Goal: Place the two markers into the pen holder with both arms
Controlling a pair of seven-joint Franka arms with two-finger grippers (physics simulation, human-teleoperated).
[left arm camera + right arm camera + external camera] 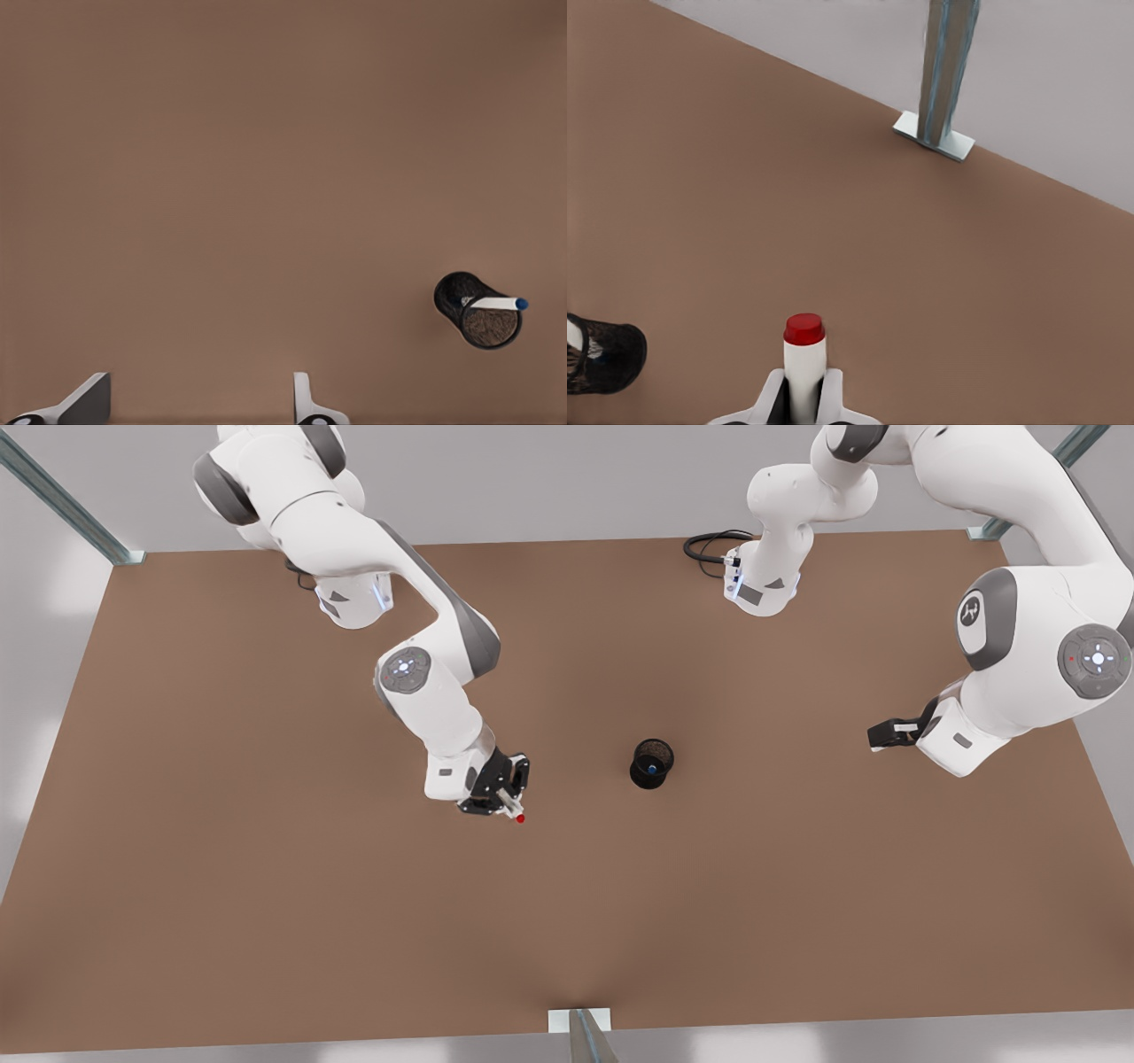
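The red-capped marker is held in my right gripper, which is shut on its white barrel above the table on the front view's left. The cap points away from the wrist. The black mesh pen holder stands at the table's middle, a short way off toward the front view's right. Inside it the blue-capped marker leans on the rim. My left gripper hangs open and empty at the front view's right, away from the holder.
The brown table has a metal post at its near edge and others at the back corners. A black cable loops by the arm base at the back.
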